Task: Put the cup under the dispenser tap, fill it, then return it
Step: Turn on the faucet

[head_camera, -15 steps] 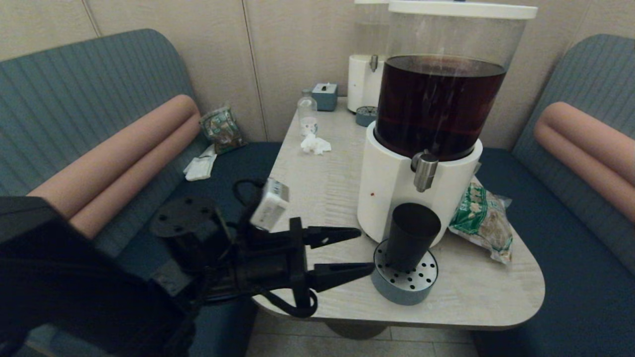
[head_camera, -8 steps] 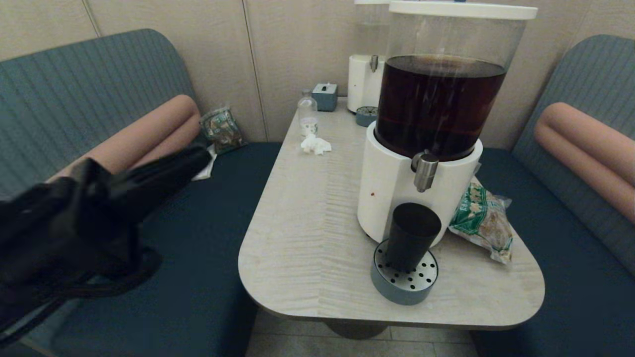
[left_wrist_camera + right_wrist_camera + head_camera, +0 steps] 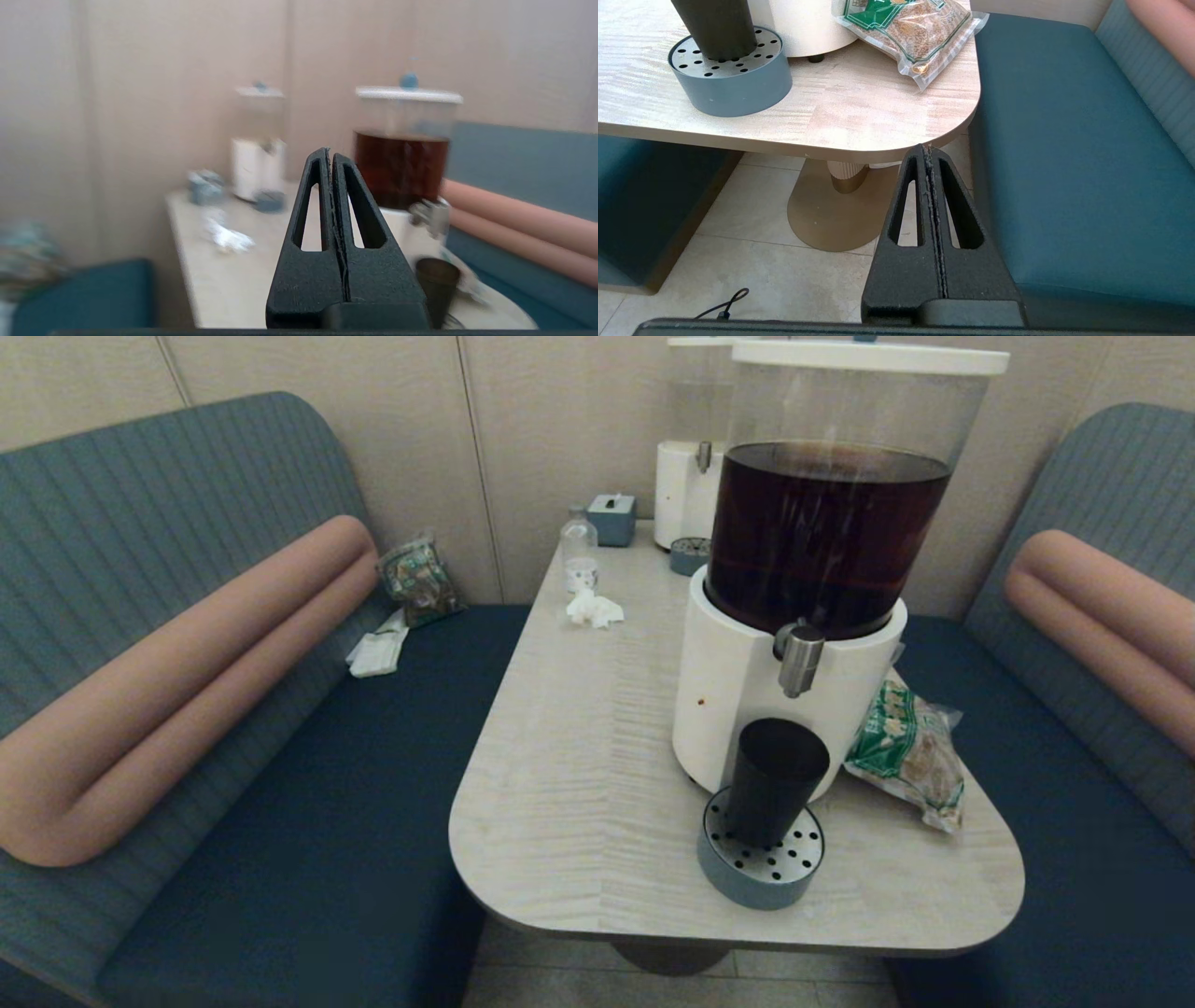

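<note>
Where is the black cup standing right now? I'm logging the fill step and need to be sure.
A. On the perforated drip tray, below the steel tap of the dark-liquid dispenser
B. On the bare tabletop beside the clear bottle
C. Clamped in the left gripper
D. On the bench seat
A: the cup stands on the drip tray below the dispenser tap, and the left gripper is shut on nothing, away from it.
</note>
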You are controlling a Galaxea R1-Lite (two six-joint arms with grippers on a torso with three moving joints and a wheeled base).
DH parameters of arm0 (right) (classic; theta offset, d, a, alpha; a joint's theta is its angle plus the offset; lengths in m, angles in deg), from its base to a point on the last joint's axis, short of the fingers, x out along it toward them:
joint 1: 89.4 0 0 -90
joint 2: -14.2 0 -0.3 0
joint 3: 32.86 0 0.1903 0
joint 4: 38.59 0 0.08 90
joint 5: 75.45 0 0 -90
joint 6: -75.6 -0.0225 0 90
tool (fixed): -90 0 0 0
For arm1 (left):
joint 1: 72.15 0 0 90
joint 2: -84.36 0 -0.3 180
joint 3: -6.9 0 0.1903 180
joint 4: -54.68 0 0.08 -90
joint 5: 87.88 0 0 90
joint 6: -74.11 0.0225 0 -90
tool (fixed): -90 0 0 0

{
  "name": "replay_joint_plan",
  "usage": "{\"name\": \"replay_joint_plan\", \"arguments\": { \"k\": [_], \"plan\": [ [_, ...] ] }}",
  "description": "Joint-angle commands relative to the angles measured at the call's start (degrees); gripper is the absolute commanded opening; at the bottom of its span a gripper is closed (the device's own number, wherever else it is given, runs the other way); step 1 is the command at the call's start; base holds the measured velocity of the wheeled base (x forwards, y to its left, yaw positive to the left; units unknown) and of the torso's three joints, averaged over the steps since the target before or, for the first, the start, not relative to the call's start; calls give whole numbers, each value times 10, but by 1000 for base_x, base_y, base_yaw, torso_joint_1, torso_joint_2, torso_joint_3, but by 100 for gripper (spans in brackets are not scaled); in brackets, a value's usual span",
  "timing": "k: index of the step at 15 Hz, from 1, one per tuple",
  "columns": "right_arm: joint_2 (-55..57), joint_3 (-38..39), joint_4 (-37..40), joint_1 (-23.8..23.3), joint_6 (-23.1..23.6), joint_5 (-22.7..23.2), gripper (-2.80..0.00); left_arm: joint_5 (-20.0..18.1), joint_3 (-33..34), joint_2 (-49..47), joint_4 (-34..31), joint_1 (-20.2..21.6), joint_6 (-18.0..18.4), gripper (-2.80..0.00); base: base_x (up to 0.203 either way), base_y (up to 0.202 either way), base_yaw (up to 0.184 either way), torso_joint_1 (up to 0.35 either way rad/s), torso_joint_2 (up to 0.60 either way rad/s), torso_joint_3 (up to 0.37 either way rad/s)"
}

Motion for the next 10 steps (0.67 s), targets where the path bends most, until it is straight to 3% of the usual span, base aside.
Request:
{"name": "replay_joint_plan", "arguments": {
  "k": [1, 6, 8, 10],
  "plan": [
    [1, 0, 0, 0, 0, 0, -280, 9, 13, 77, -24, 31, 1, -280, 0, 0, 0, 0, 0, 0],
    [1, 0, 0, 0, 0, 0, -280, 27, 20, 238, -243, 70, 5, -280, 0, 0, 0, 0, 0, 0],
    [1, 0, 0, -1, 0, 0, -280, 35, 19, 291, -340, 90, 25, -280, 0, 0, 0, 0, 0, 0],
    [1, 0, 0, 0, 0, 0, -280, 49, 46, 291, -336, 98, 40, -280, 0, 0, 0, 0, 0, 0]
  ]
}}
